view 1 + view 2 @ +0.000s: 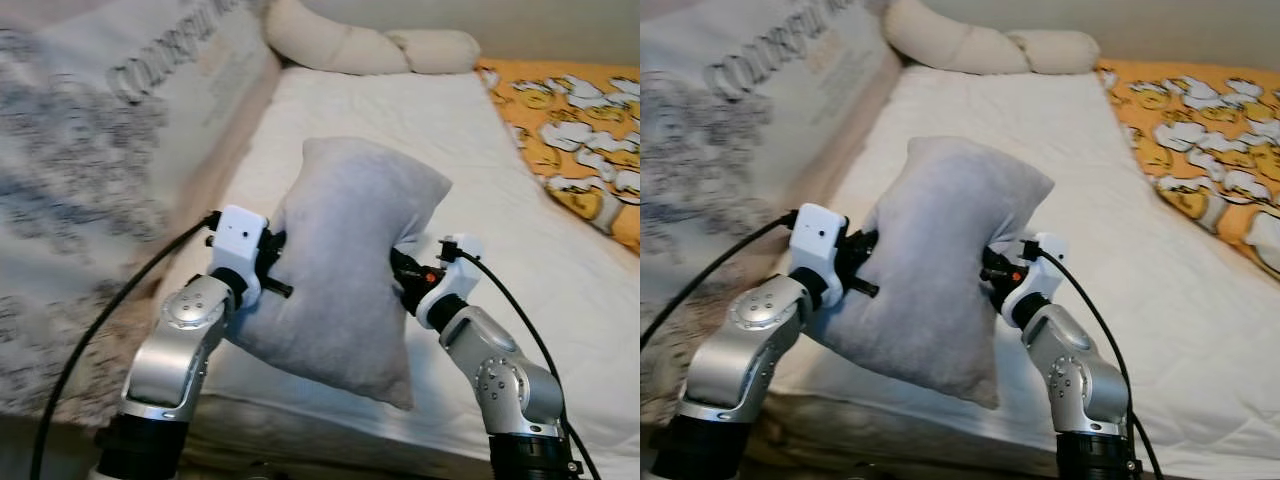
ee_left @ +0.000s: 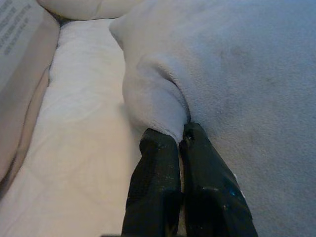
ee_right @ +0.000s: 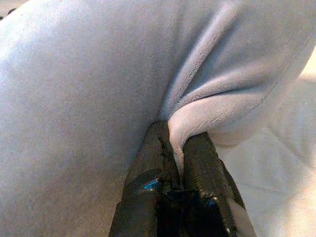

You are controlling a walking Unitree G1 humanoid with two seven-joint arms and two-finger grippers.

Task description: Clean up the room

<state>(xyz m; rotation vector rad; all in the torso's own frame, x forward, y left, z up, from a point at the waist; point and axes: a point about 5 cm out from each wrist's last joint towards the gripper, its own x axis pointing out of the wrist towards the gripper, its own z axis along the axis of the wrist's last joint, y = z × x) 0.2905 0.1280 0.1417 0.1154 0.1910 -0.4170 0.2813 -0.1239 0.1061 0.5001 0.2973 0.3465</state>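
Note:
A grey plush pillow [image 1: 345, 265] hangs upright above the near edge of the bed, held from both sides. My left gripper [image 1: 278, 262] is shut on a fold of its left edge; the wrist view has its black fingers [image 2: 157, 163] pinching the pillow [image 2: 237, 74]. On the right edge my right gripper [image 1: 402, 275] is shut as well, its fingers [image 3: 195, 153] clamped on a ridge of the pillow [image 3: 74, 98]. The pillow's lower corner droops just short of the mattress edge.
The bed [image 1: 470, 170] with a white sheet stretches ahead. A cream bolster [image 1: 370, 45] lies at its head. An orange patterned blanket [image 1: 580, 130] covers the far right side. A printed light cover [image 1: 90, 150] rises along the left.

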